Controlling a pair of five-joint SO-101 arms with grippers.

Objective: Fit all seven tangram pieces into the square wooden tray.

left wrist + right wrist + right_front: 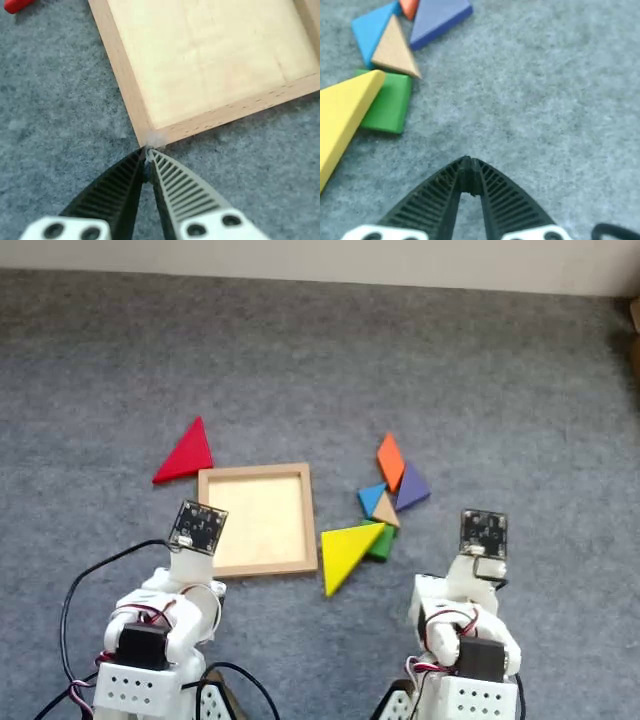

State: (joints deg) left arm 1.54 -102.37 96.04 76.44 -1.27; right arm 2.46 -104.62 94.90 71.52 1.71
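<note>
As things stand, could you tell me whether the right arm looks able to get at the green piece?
Probably yes. Bare carpet lies between the right gripper and the green piece. The tip of the yellow triangle sits against or over one edge, which may crowd a grasp there.

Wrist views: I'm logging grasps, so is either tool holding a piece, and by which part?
Nothing is held. The left tool is shut empty by the tray; the right tool is shut empty over carpet.

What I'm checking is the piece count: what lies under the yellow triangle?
The tip of the yellow triangle overlaps a corner of the green piece. That corner is hidden; anything else beneath the triangle cannot be seen.
</note>
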